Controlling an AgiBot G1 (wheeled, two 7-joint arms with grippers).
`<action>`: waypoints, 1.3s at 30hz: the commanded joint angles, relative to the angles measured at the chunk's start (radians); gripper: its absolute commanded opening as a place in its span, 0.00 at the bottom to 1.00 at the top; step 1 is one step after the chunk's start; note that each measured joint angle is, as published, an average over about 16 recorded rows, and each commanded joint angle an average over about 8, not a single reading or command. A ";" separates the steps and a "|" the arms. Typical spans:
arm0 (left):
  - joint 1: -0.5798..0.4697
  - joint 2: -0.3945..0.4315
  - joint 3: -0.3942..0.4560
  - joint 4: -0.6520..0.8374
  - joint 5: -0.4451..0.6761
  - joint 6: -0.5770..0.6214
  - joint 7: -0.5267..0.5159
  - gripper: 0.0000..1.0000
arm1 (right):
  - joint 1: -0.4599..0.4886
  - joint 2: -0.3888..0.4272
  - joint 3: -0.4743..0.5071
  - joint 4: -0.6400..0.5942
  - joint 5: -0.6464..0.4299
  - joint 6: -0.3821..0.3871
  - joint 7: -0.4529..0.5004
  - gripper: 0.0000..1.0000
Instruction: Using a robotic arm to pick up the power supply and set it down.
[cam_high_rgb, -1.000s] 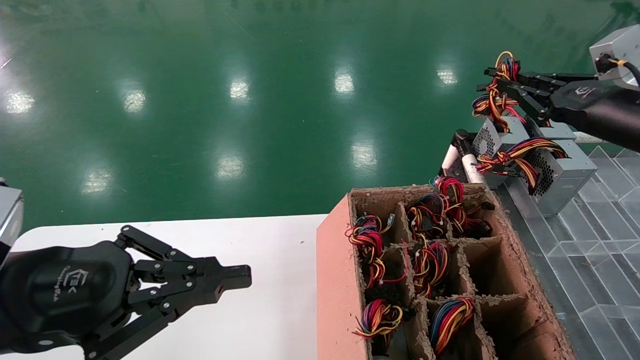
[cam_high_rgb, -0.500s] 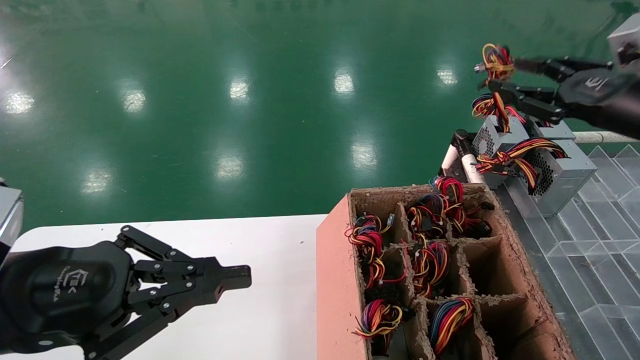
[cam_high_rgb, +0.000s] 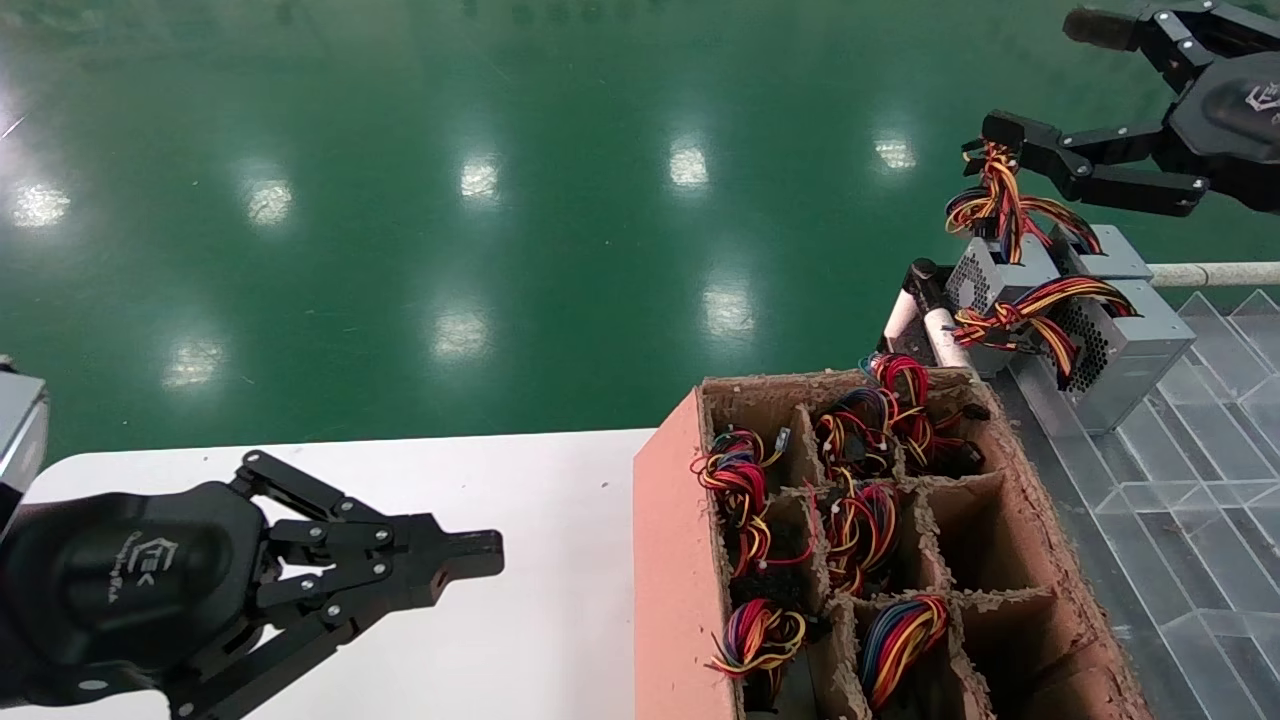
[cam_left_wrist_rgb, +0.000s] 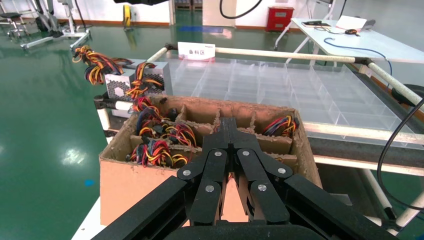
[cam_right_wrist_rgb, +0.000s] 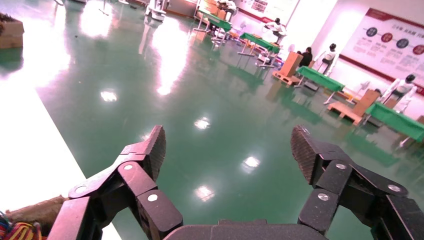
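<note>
- The right gripper, black with long linked fingers, is now at the upper right of the head view with its jaws spread wide and empty; a second ago it was pinched on the red-yellow-orange wire bundle, and it has since let go and lifted away.
- The small silver-grey metal power supply with its honeycomb grille sits at right of centre on the clear plastic partitioned tray, just beside a second, similar grey unit; its wires stand up, close under the gripper's lower finger.
- Judged from this, the set-down looks done and the release complete.
- The left gripper, black and rounded, hangs over the white worktop at lower left, fingers pressed together on nothing, idle.
- The pinkish partitioned cardboard box at lower centre holds more wire-bundled units; it stands between the left arm and the tray.
- The loose upright wires could snag the withdrawing finger.
</note>
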 joint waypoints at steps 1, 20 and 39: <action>0.000 0.000 0.000 0.000 0.000 0.000 0.000 0.00 | -0.007 0.004 0.002 0.015 0.008 -0.014 0.001 1.00; 0.000 0.000 0.001 0.000 0.000 0.000 0.000 0.00 | -0.258 0.051 0.009 0.399 0.153 -0.006 0.217 1.00; 0.000 0.000 0.001 0.000 -0.001 0.000 0.001 1.00 | -0.509 0.098 0.018 0.784 0.301 0.000 0.433 1.00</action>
